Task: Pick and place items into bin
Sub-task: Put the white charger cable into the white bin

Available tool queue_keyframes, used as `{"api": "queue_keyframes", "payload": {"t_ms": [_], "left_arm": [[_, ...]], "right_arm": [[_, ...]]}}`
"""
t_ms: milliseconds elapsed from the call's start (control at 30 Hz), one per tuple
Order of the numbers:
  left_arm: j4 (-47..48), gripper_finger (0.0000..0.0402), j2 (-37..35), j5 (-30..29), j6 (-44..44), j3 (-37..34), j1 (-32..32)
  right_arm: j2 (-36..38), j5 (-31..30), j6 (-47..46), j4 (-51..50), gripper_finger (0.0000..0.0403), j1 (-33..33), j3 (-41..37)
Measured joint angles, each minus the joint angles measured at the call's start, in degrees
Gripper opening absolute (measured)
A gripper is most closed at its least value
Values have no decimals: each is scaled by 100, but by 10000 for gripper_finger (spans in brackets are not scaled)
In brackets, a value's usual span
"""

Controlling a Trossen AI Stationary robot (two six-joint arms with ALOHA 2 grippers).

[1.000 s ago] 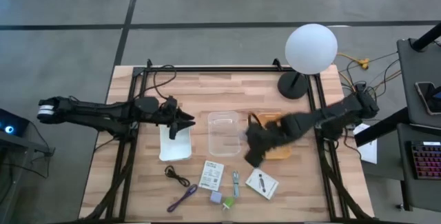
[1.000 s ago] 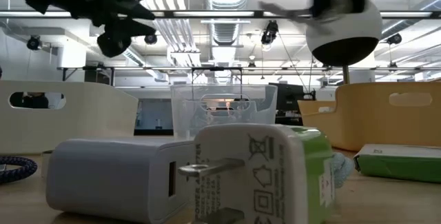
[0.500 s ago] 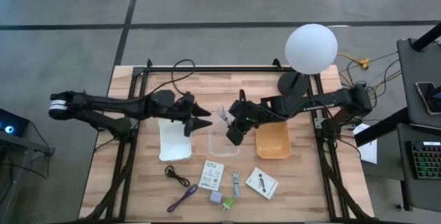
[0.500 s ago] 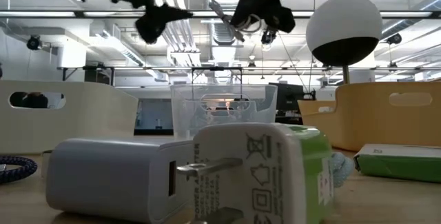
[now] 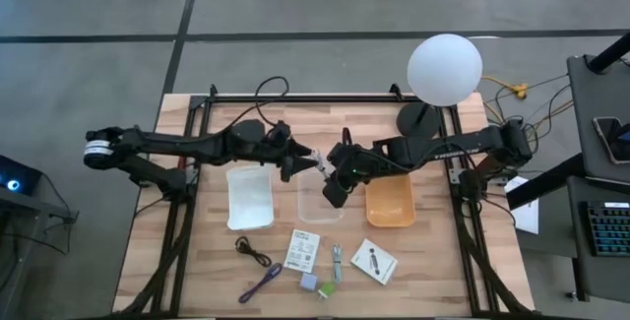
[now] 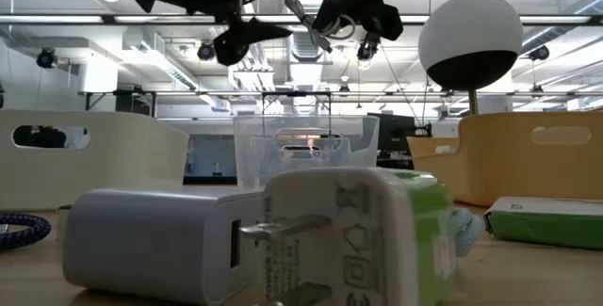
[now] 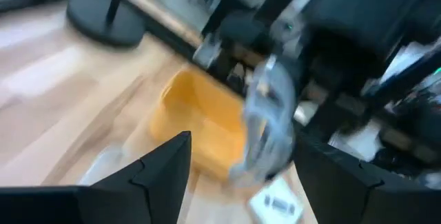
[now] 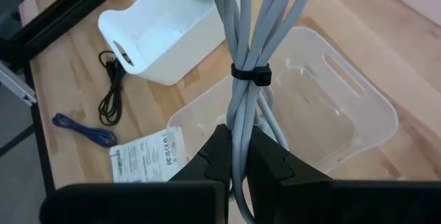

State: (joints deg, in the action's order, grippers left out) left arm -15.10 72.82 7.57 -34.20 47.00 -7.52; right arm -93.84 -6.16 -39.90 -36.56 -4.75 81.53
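While right gripper point(image 8: 233, 156) clamps one grey cable point(image 8: 249, 52), left gripper point(image 5: 300, 160) spread, three trays point(image 5: 250, 198).

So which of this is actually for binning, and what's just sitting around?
For the job:
grey cable bundle in right gripper
black cable
purple cable
packets
clear bin

Lying about:
globe lamp
keyboard

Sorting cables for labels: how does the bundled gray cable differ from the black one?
The gray cable is tied in a bundle and held above the clear bin by the shut right pincer. The black cable lies loose on the table, untouched. Gray looks thicker. Both are coiled.
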Motion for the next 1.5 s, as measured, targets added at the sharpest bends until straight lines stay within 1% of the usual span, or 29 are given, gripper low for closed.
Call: {"api": "queue_keyframes", "payload": {"t_ms": [133, 267, 367, 433, 500, 633, 667, 733, 767, 933, 1000, 1067, 1167, 1233, 1267, 1333, 1367, 1400, 1500], "left_arm": [[-256, 235, 72, 26, 5, 78, -38], [-244, 235, 304, 8, 142, 144, -41], [-247, 224, 496, 24, 199, 267, -40], [-243, 203, 633, 26, 223, 361, -40], [-229, 172, 708, 26, 318, 446, -40], [-205, 85, 623, -78, 441, 477, -64], [-77, 61, 561, -135, 509, 452, -73], [424, 19, 405, -373, 622, 426, -73], [677, 13, 338, -489, 660, 428, -74], [1897, 7, -8, -713, 1019, 420, -106], [2716, 6, -189, -767, 1115, 425, -109], [3757, 6, -463, -712, 1120, 478, -114], [5014, 5, -976, -410, 1073, 556, -117], [5793, 4, -1300, 44, 998, 557, -125], [6018, 4, -1437, 247, 895, 536, -127], [6251, 4, -1694, 837, 643, 445, -146], [6251, 4, -1800, 1180, 581, 364, -152], [6201, 3, -1876, 1397, 499, 282, -149], [6113, 3, -1882, 1412, 450, -38, -150]], "right_arm": [[0, -30, 2, -2, 13, 4, -2], [0, -32, 83, 23, 13, 4, 46], [0, -35, 90, 13, 13, 9, 48], [0, -35, 90, 7, 13, 9, 48], [0, -50, 90, -7, 15, 9, 48], [0, -54, 11, -151, 39, 9, 46], [0, -60, -35, -208, 48, 9, 46], [0, -122, -85, -349, 66, 9, 46], [0, -135, -88, -407, 75, 11, 46], [0, -131, -158, -469, 114, 4, 47], [2, -130, -190, -600, 128, 5, 76], [27, -131, -190, -830, 140, 11, 103], [50, -97, -192, -1150, 153, 9, 134], [50, 40, -190, -1220, 157, 15, 134], [49, 124, -190, -1247, 158, 20, 134], [26, 225, -182, -1251, 158, 35, 134], [18, 252, -163, -1254, 157, 41, 134], [6, 280, -123, -1252, 156, 45, 134], [-4, 300, -29, -1209, 149, 80, 134]]}}
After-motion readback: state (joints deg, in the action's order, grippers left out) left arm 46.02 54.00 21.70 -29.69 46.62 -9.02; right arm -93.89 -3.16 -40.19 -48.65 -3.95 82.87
